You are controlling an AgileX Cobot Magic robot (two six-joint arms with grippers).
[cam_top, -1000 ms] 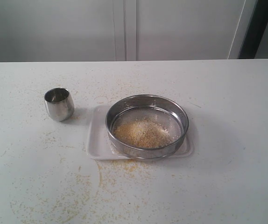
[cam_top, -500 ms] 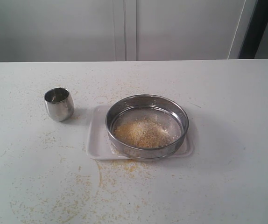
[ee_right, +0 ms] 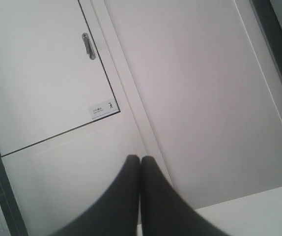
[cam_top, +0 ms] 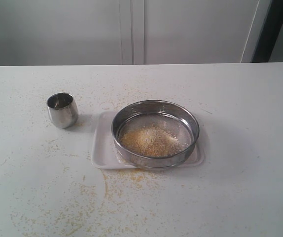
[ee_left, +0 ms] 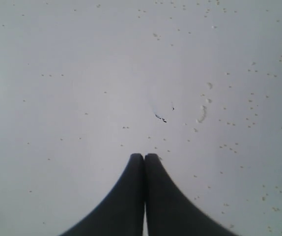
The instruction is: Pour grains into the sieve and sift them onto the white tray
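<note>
The sieve (cam_top: 154, 161), holding the grains (cam_top: 151, 140), is set on the white tray (cam_top: 102, 148). A steel cup (cam_top: 62, 110) stands apart on the speckled bench (cam_top: 240, 123). The left tool (ee_left: 144, 156) and right tool (ee_right: 140, 158) are pressed together, empty. Nothing appears shifted since earlier.

Sieve (cam_top: 151, 160): shiny silver-grey steel ring; dull grey fine mesh.
Grains (cam_top: 151, 140): pale sandy yellow, whitish flecks mixed in.
Tray (cam_top: 102, 145): plain white.
Cup (cam_top: 62, 110): polished silver, dark reflections.
Table (cam_top: 240, 123): off-white, dusted with yellow-tan specks; ahead of the left jaws sparse tan specks and one small black mark.
Left gripper (ee_left: 144, 157): matte dark charcoal.
Right gripper (ee_right: 140, 158): same dark charcoal.
Door (ee_right: 42, 88), beyond the right jaws: white panels, thin dark seams.
Handle (ee_right: 88, 46): grey.
Label (ee_right: 101, 109): white, dark print.
</note>
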